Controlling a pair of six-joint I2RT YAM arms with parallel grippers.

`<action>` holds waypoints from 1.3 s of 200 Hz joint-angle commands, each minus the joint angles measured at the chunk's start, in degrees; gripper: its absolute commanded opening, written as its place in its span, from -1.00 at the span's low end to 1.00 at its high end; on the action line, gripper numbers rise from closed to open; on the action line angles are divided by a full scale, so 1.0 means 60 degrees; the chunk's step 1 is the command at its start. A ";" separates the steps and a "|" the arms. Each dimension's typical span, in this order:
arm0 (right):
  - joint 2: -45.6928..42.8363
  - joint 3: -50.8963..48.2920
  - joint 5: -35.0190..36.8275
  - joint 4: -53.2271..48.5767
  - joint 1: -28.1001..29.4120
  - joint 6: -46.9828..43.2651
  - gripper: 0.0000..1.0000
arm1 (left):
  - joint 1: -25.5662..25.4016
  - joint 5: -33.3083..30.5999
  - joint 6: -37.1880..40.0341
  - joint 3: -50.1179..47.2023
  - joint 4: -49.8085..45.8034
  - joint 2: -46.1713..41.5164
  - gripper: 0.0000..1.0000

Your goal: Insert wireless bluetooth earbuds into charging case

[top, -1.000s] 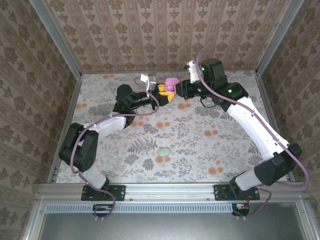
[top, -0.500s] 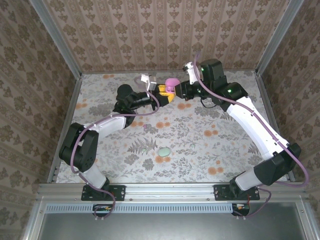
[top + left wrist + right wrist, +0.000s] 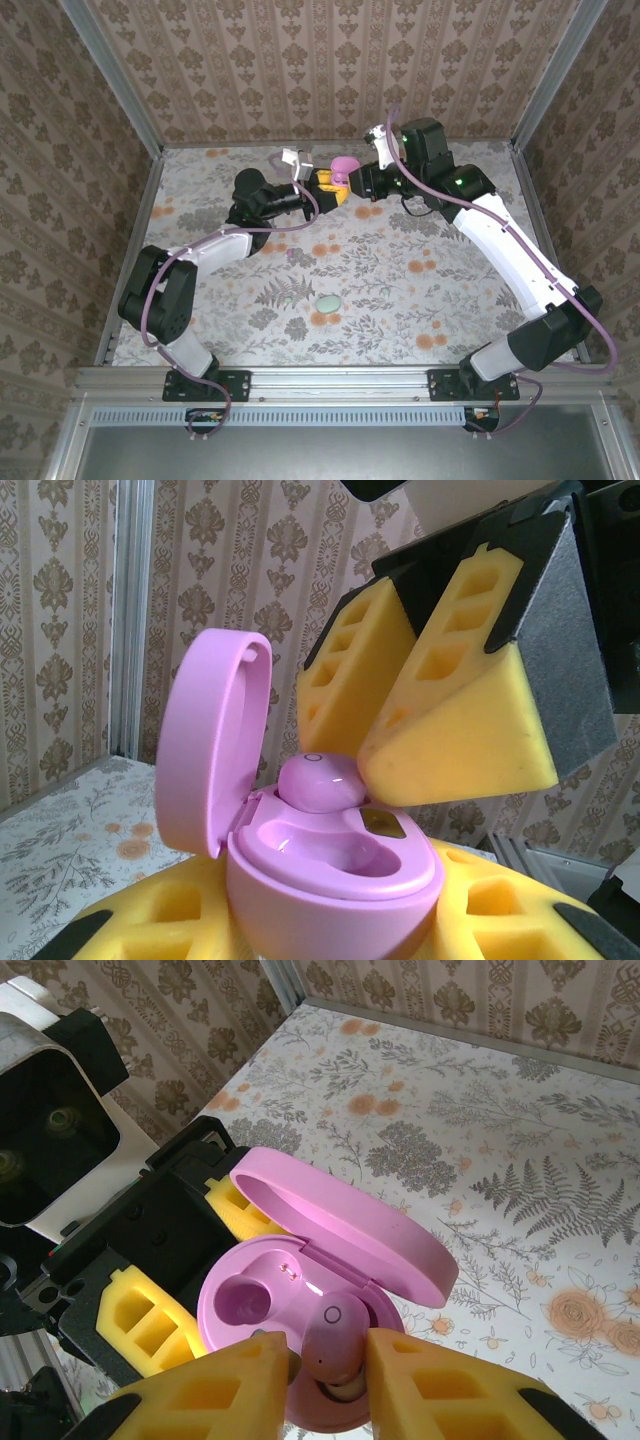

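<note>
A pink charging case (image 3: 330, 880) stands upright between my left gripper's (image 3: 335, 925) yellow pads, gripped by its lower body, lid (image 3: 210, 740) swung open. A pink earbud (image 3: 335, 1335) sits in the case's right-hand socket, leaning a little. My right gripper (image 3: 328, 1370) straddles it from above: one pad touches the bud, the other stands slightly off it with a thin dark gap. The other socket (image 3: 240, 1300) is empty. From above, both grippers meet at the case (image 3: 343, 165) near the table's far edge.
A mint oval case (image 3: 328, 302) lies shut on the floral table (image 3: 420, 300) in front of the arms. A tiny pinkish speck (image 3: 291, 254) lies near the left forearm. Walls close in the back and both sides.
The right gripper's jaws have parted slightly around the pink earbud, which stays in the socket. Neither arm has shifted noticeably, and the left grip on the case is the same.
</note>
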 commanded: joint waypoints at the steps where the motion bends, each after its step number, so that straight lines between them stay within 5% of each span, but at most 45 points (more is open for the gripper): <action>1: -0.0132 0.0126 0.0041 -0.0394 0.0011 -0.0018 -0.41 | -0.0065 0.0025 -0.0120 0.0366 0.0545 0.0034 -0.36; 260: -0.0976 -0.0308 0.0061 0.0351 -0.0502 0.1051 -0.23 | 0.0059 -0.0261 0.0186 0.0153 0.0501 -0.0243 -0.37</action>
